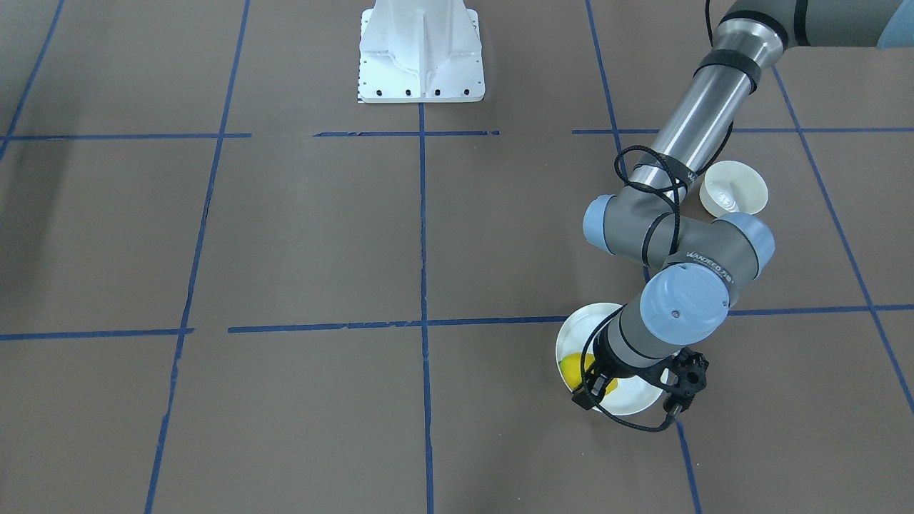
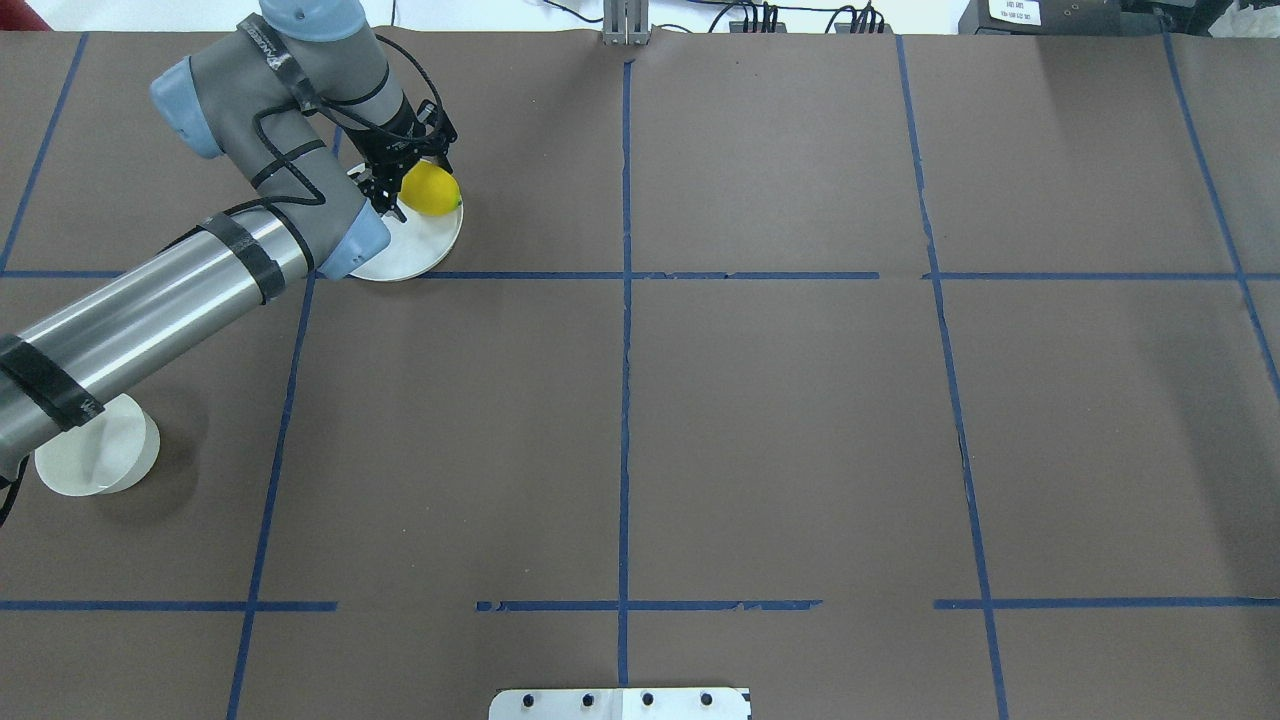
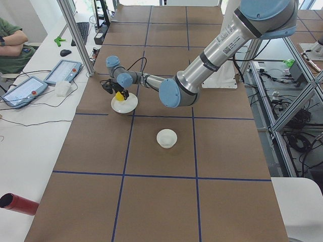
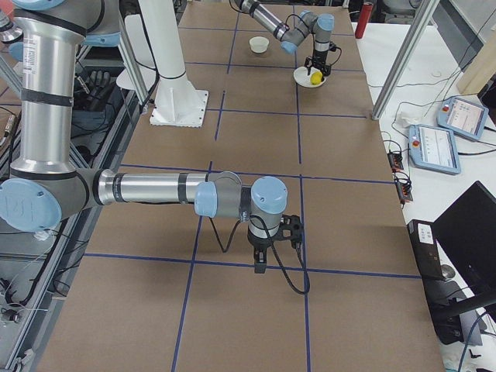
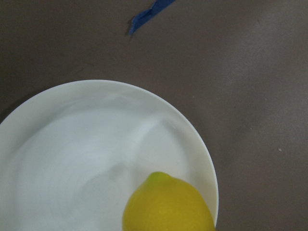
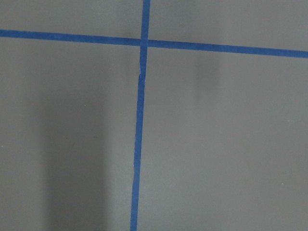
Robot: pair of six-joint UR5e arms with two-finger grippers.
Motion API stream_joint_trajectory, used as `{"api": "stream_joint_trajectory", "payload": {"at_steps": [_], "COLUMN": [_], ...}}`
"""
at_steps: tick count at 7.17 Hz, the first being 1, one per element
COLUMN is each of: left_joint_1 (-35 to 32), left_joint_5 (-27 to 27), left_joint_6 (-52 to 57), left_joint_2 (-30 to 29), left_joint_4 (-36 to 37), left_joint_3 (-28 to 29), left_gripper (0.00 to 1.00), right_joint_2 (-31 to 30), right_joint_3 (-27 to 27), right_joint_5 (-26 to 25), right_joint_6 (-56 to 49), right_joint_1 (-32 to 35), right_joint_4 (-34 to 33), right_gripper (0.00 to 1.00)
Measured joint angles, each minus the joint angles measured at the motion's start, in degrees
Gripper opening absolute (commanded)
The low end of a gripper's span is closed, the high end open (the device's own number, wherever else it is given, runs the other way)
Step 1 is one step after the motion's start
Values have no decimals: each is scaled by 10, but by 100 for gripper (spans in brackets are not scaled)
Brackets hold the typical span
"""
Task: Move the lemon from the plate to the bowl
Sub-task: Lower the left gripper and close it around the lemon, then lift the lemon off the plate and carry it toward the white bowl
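Observation:
The lemon [image 2: 433, 190] lies on the right part of the white plate [image 2: 410, 255], at the table's far left. My left gripper [image 2: 400, 195] is low over the plate at the lemon's left side, and its jaws look open. From the front, the gripper [image 1: 593, 382] covers the middle of the lemon [image 1: 569, 368] on the plate [image 1: 628, 400]. The left wrist view shows the lemon [image 5: 168, 204] resting near the plate's rim [image 5: 72, 144], with no fingers in view. The white bowl [image 2: 95, 460] stands nearer the robot, partly under my left forearm. My right gripper [image 4: 261, 263] hangs over bare table; it is open.
The brown table is marked with blue tape lines. The white robot base [image 1: 421, 57] stands at the table's middle edge. Tablets [image 3: 63, 71] and a seated person are on a side desk past the plate. A red cylinder [image 3: 17, 203] lies off the table.

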Motion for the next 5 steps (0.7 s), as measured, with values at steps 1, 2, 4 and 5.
{"api": "stream_joint_trajectory", "payload": {"at_steps": [1, 2, 4, 5], "left_joint_1": [-3, -9, -38, -56], "left_joint_5": [-2, -4, -31, -43], "left_joint_6": [3, 11, 63, 110], "left_joint_2": [1, 6, 64, 102], "left_joint_4": [-2, -3, 5, 20], "left_joint_3": [-2, -12, -102, -162], "left_gripper": [0, 0, 0, 0], "right_joint_2": [0, 0, 0, 0], "right_joint_3": [0, 0, 0, 0], "right_joint_5": [0, 0, 0, 0], "right_joint_6": [0, 0, 0, 0], "right_joint_1": [0, 0, 0, 0], "right_joint_4": [0, 0, 0, 0], "right_gripper": [100, 100, 100, 100]}}
